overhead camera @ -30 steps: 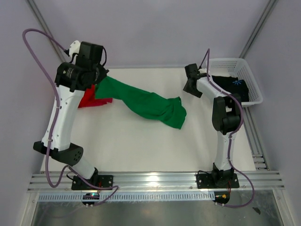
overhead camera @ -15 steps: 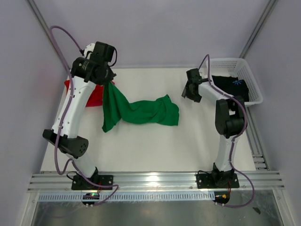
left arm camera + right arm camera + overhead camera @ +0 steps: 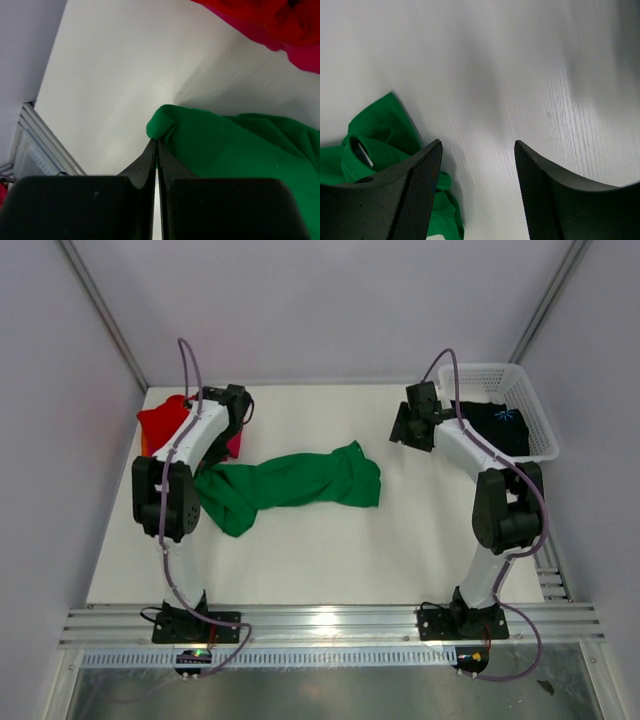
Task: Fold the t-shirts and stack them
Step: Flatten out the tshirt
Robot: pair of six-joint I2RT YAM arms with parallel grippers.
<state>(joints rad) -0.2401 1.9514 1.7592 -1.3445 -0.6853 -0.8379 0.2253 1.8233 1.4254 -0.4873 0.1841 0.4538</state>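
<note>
Folds rumple the green t-shirt [image 3: 300, 478], its edge pinched by the left claw [image 3: 157, 143]; right claw [image 3: 477, 150] spread.

The near half of the tabletop [image 3: 330, 560] is left bare, and free passage from side to side is offered there. The middle is crossed by the green t-shirt [image 3: 290, 480], bunched into a long ridge. The far left corner is taken up by the red t-shirt [image 3: 160, 422] and the folded left arm [image 3: 165, 495]; the far right corner is blocked by the white basket [image 3: 538, 420]. A bare strip is seen between the green t-shirt and the spread fingers [image 3: 420, 190] of the right gripper [image 3: 477, 145].
</note>
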